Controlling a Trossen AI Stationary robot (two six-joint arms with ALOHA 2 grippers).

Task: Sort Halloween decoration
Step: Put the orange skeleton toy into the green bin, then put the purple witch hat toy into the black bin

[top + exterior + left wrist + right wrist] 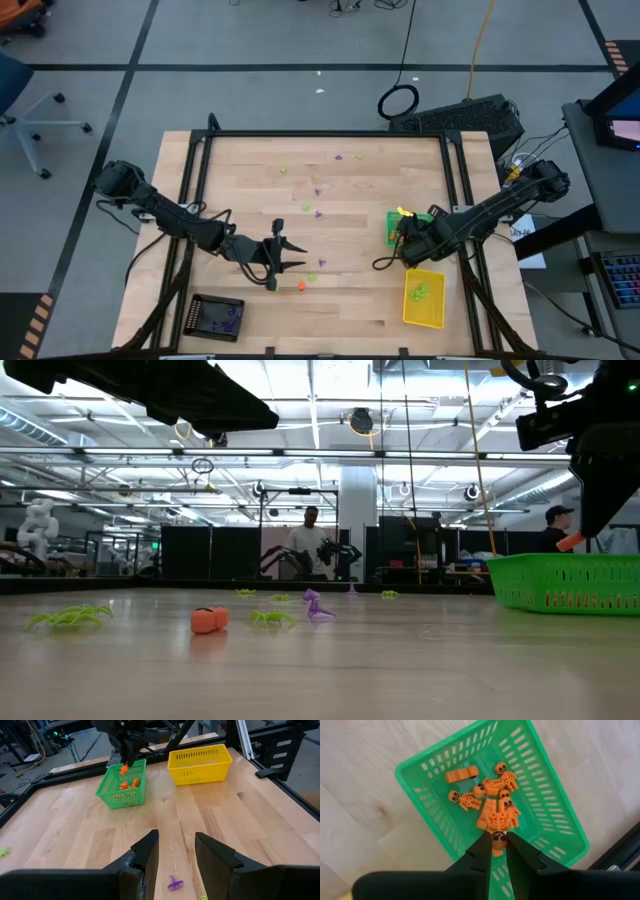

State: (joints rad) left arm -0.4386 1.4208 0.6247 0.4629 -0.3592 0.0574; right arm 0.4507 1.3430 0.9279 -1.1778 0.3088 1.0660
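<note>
Right gripper (497,845) pinches a small orange plastic skeleton (497,827) over the slotted green plastic basket (432,757), at three o'clock; left gripper (176,851) hangs half-open, empty.

You see orange skeleton trinkets (490,800) in a green slotted tray (550,810), a yellow tray (200,765), and a pale wood-grain desk (340,300).

The table (340,300) is pale wood with visible grain in narrow glued strips, smooth with a soft sheen, edged by a matt black metal frame (330,134). The green tray (540,795), yellow tray (200,765) and black tray (217,317) look like slotted moulded plastic, slightly glossy. The orange skeleton trinkets (492,815) and the purple trinket (175,883) are smooth plastic. The gripper fingers (215,857) look like matt black plastic.
</note>
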